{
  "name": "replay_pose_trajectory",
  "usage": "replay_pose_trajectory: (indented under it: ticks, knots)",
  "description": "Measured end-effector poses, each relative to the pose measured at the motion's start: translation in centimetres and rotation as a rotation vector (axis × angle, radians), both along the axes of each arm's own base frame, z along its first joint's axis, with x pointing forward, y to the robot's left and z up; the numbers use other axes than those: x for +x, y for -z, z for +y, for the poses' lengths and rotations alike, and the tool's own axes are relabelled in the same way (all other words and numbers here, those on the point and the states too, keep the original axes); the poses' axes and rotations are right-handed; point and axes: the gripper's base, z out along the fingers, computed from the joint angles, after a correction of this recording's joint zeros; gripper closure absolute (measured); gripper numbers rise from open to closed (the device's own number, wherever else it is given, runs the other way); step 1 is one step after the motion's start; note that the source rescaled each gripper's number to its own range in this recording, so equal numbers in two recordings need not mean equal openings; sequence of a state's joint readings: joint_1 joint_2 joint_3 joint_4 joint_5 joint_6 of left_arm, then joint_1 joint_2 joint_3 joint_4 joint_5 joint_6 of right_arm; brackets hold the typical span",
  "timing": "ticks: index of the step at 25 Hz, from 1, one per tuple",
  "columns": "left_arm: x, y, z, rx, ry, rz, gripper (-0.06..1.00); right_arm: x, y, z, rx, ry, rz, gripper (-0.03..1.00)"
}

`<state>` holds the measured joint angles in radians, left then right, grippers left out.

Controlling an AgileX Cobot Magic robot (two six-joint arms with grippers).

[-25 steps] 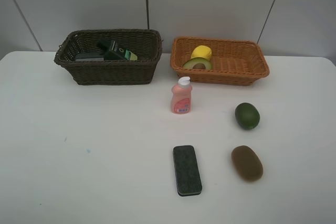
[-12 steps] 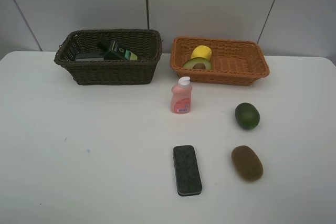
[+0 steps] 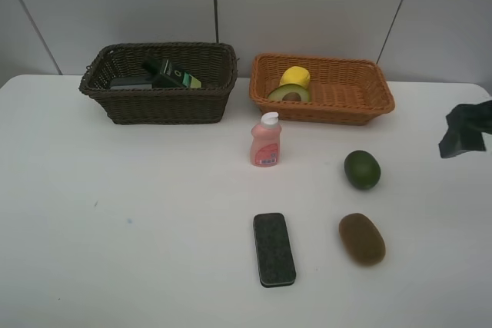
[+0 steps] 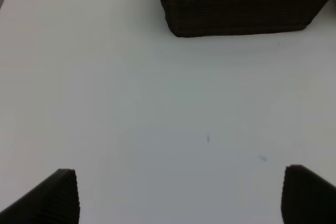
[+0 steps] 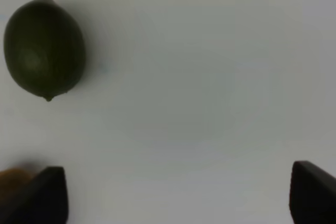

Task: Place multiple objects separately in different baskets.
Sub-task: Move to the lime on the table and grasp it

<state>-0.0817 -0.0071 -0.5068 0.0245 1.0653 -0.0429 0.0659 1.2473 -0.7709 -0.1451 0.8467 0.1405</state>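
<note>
The dark brown basket [image 3: 154,101] at the back left holds the dark green pump bottle [image 3: 173,74] and a flat dark block. To its right, the orange-tan basket [image 3: 346,101] holds the yellow lemon [image 3: 295,77] and the halved avocado [image 3: 289,94]. On the table stand the pink bottle [image 3: 265,140], the green avocado [image 3: 362,169], the brown kiwi [image 3: 361,238] and the black eraser [image 3: 274,249]. My right gripper [image 3: 463,130] enters at the right edge, open [image 5: 178,195], with the avocado [image 5: 44,45] off to one side of it. My left gripper [image 4: 184,198] is open over bare table, short of the dark basket [image 4: 236,14].
A white table [image 3: 138,213] carries everything, and a grey panelled wall rises behind the baskets. The left half of the table in front of the dark basket is bare. A sliver of the kiwi [image 5: 10,179] shows beside one right fingertip.
My right gripper has come into the exterior view at the right edge. None of the objects has moved.
</note>
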Motion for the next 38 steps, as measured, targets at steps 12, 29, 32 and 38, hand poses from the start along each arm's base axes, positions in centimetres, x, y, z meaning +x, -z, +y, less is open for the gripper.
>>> replay_pose_trajectory:
  ticks: [12,29,32,38]
  knots:
    - [0.0,0.0,0.0,0.000,-0.001,0.000,-0.06,8.2,6.1,6.4,-0.017,-0.179,0.226,-0.03]
    - [0.0,0.0,0.0,0.000,-0.001,0.000,-0.06,10.8,13.3,8.2,0.054,-0.237,0.302,-0.03]
    - [0.0,0.0,0.0,0.001,0.000,0.000,-0.06,10.8,13.8,8.2,0.050,-0.248,0.313,0.07]
    - [0.0,0.0,0.0,0.001,0.000,0.000,-0.06,11.1,13.8,8.3,0.052,-0.252,0.293,0.47]
